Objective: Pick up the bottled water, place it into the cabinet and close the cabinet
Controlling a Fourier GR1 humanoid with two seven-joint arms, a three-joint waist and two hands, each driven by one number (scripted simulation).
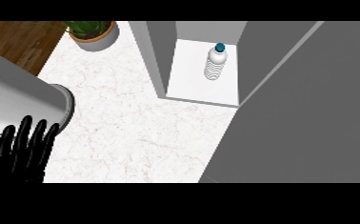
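Note:
The bottled water (217, 62), clear and ribbed with a blue cap, stands upright inside the open cabinet (200, 85) on its white floor, toward the back. The cabinet's large grey door (295, 118) swings out to the right and fills the right side of the view. My left hand (26, 147) shows at the lower left edge, black fingers straight and pointing up, far from the bottle. My right hand is nowhere in view.
A potted green plant (94, 33) sits at the back left of the white marble counter (134, 127). A wooden surface (25, 42) lies beyond the counter's left edge. A grey object with a round dark rim stands at the left side.

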